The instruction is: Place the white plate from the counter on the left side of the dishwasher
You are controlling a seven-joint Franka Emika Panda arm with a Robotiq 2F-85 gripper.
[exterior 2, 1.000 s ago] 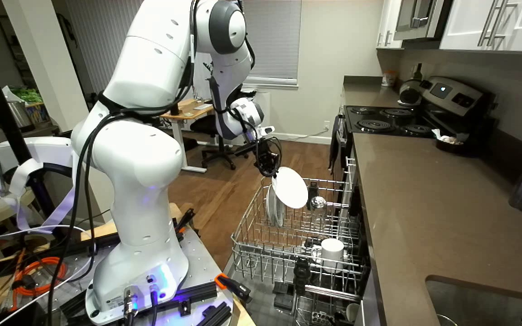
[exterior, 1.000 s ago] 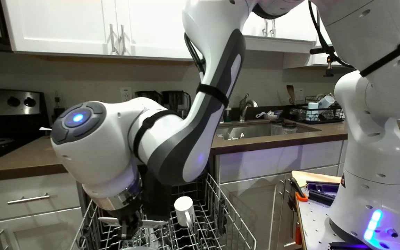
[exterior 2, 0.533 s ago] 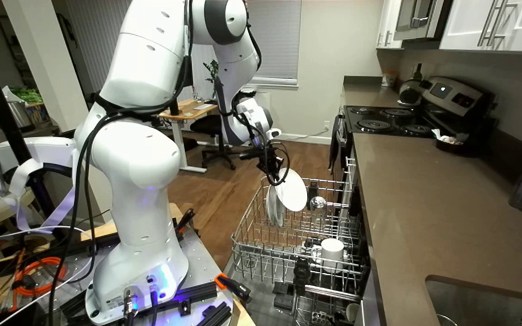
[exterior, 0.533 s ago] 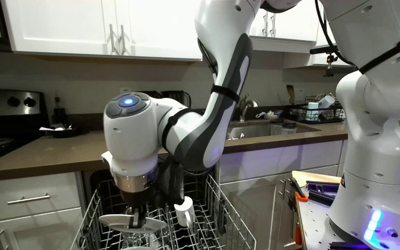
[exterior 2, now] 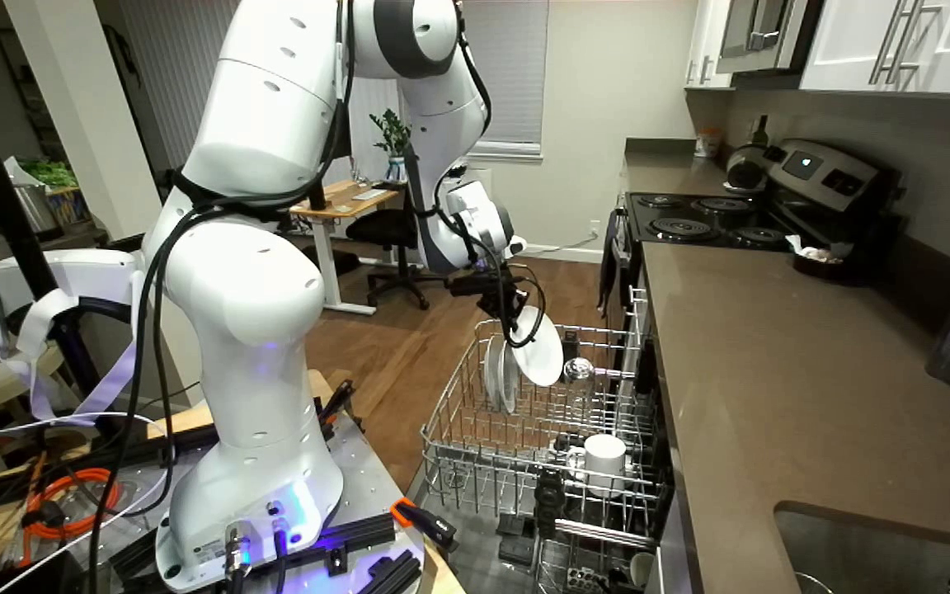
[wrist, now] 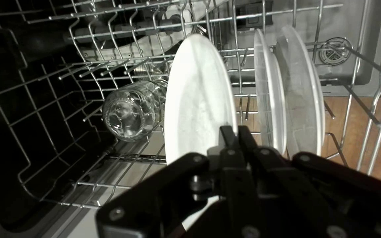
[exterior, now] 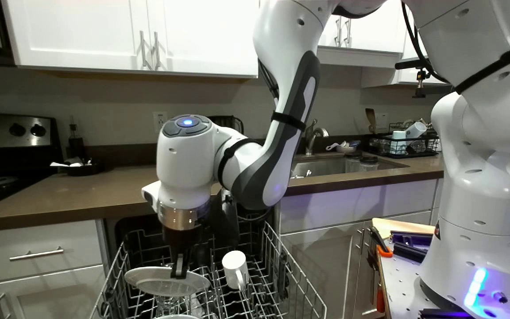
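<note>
The white plate point(wrist: 197, 96) is pinched at its rim by my gripper point(wrist: 235, 132); the fingers are shut on it. In the wrist view it stands steeply among the wires of the dishwasher's grey rack. The plate is also in both exterior views point(exterior: 160, 282) point(exterior 2: 541, 355), tilted over the far part of the dishwasher rack point(exterior: 297, 265), with my gripper point(exterior: 179, 266) at its upper rim. I cannot tell whether its lower edge touches the rack. The brown counter point(exterior 2: 772, 371) runs beside the dishwasher.
Two other plates point(wrist: 270, 96) point(wrist: 304, 96) stand upright beside the held plate, a small gap apart. A clear glass jar point(wrist: 126, 112) lies on the held plate's other side. A white cup point(exterior: 235, 268) stands in the rack. Rack side wires surround these things.
The wrist has swung from a strong tilt to nearly upright. The held plate has tipped and shifted slightly toward the counter side, away from the two standing plates. The grip on it stays.
</note>
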